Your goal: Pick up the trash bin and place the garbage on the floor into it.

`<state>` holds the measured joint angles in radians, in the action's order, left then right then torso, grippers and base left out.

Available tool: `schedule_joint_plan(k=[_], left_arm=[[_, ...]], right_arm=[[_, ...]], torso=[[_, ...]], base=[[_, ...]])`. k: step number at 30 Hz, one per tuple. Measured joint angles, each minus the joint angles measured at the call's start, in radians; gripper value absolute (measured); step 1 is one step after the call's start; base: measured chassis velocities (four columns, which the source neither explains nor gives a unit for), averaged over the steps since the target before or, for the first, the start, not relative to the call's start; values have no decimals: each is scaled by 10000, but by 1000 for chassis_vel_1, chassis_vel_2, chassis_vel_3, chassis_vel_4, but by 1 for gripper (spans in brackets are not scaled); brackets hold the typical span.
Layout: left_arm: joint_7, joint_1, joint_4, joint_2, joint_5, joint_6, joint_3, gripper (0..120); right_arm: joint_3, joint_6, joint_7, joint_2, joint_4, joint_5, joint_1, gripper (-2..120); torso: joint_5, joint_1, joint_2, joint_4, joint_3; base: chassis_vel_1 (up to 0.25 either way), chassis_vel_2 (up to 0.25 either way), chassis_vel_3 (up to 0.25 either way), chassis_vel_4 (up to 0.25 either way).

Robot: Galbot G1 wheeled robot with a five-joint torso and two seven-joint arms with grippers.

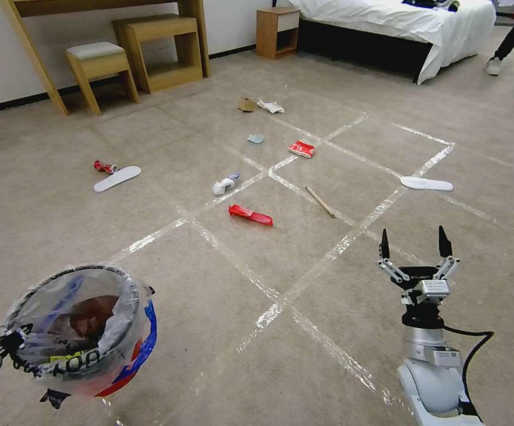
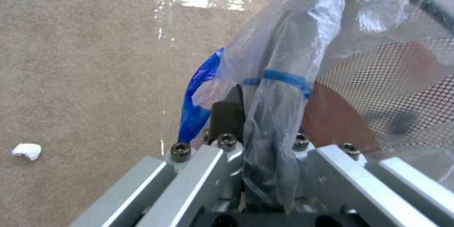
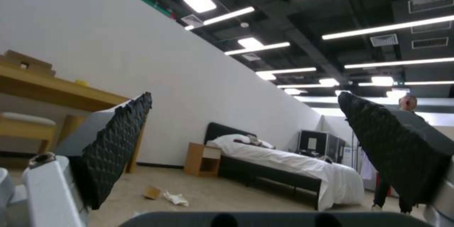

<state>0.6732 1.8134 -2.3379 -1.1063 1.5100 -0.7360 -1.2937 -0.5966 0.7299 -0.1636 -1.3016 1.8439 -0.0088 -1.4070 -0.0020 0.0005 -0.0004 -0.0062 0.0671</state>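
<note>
Bin [image 1: 85, 331] was already up off the floor [image 1: 221, 307], left claw [image 2: 255, 127] clamped on its rim. Right claw [image 1: 414, 245] hung apart and empty, so I'd guess next was closing in on the garbage [image 1: 250, 215], well ahead.

Left claw [image 2: 258, 120] clamped on trash bin [image 2: 340, 113]
</note>
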Motion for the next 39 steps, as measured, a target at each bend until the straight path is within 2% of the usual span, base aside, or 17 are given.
schedule_joint_plan(k=[17, 39], left_arm=[[5, -63, 37, -56, 8, 8, 55, 0], [15, -118, 107, -71, 26, 8, 87, 0]], right_arm=[[-85, 184, 150, 24, -94, -28, -25, 100], [-75, 190, 154, 18, -182, -112, 82, 100]], torso=[[1, 1, -1, -1, 1], [0, 1, 0, 1, 1]], base=[[-140, 140, 151, -145], [-205, 214, 209, -215]])
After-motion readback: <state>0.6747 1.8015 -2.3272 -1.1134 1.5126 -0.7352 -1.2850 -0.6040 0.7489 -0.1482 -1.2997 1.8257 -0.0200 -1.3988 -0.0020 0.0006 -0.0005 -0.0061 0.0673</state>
